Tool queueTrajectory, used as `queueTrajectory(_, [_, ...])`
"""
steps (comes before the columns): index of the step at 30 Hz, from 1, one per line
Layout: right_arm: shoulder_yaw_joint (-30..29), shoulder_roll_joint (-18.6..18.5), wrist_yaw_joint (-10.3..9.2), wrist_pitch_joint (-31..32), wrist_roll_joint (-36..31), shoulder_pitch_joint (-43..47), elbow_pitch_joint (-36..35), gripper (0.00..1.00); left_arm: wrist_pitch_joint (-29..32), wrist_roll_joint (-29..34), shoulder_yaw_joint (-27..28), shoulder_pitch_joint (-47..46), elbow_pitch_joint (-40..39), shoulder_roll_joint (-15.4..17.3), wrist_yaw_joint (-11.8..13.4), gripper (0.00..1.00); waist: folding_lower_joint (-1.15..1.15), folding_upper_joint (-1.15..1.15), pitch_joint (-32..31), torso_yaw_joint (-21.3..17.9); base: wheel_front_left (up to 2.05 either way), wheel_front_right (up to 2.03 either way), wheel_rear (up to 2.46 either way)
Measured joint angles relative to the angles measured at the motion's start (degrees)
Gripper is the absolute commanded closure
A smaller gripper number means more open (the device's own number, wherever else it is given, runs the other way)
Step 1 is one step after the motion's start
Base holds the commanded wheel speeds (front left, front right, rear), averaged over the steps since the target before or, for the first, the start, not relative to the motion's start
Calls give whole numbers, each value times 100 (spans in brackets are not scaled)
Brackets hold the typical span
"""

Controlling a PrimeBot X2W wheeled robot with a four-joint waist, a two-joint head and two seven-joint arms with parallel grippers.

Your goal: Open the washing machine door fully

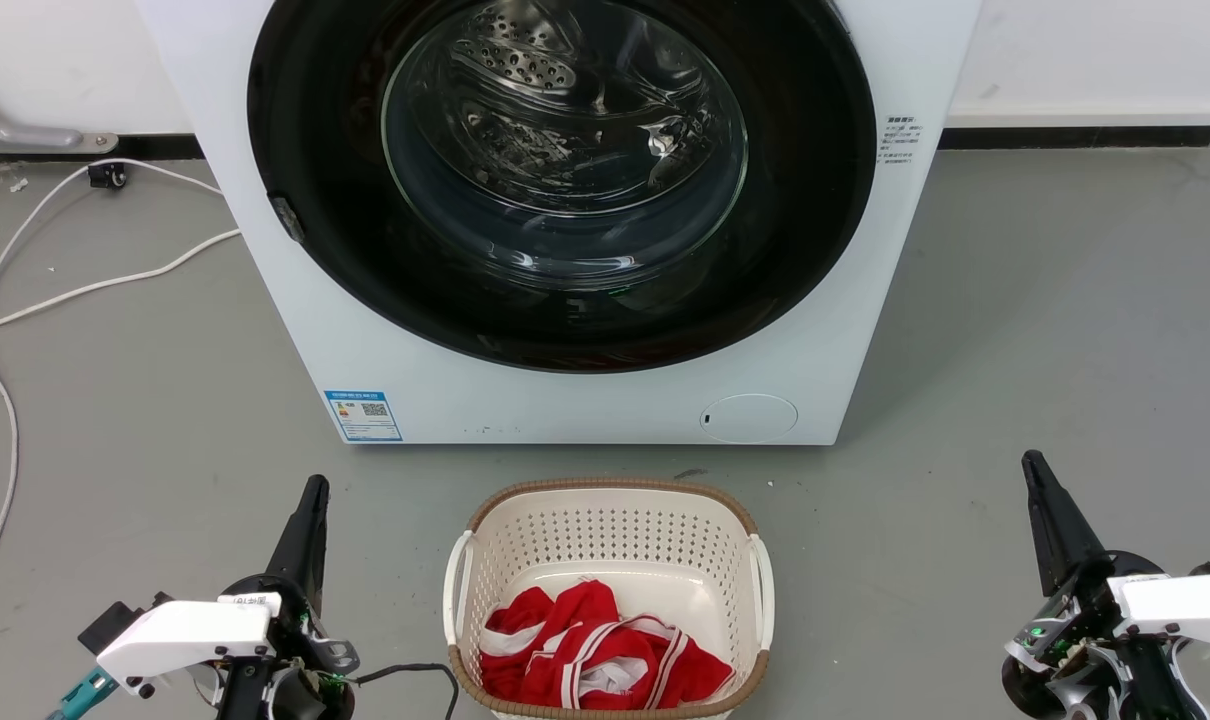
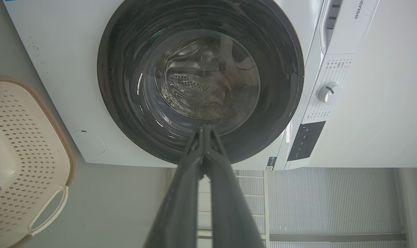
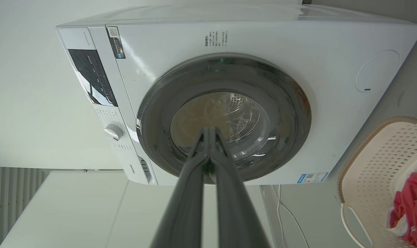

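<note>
One washer [image 1: 565, 405] with one door [image 1: 565, 170], one flap [image 1: 749, 417], one blue sticker [image 1: 363, 415] and one dial [image 2: 329, 93]; one basket [image 1: 605, 535] with one red bundle [image 1: 605, 650]; two grippers, left gripper [image 1: 314, 490] and right gripper [image 1: 1033, 465].

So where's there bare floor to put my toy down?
Bare grey floor lies between the laundry basket and the right hand, and right of the washing machine. It's crowded left of the machine, where white cables trail, and tight between machine and basket.
</note>
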Motion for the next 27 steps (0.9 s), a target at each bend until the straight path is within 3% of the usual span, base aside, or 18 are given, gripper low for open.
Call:
queueTrajectory(8, [-5, 2, 0, 11, 0, 0, 0, 100, 0, 0, 2, -1, 0, 0, 0, 100, 0, 0, 0, 0, 0, 0, 0])
queueTrajectory(9, [-3, 3, 1, 11, 1, 17, 21, 0, 0, -1, -5, 11, 25, -3, 1, 0, 0, 0, 0, 0, 0, 0, 0])
queueTrajectory(27, [126, 29, -1, -410, -319, 268, -193, 0, -415, 442, -268, 183, -179, -26, 7, 0, 0, 0, 2, 10, 0, 0, 0])
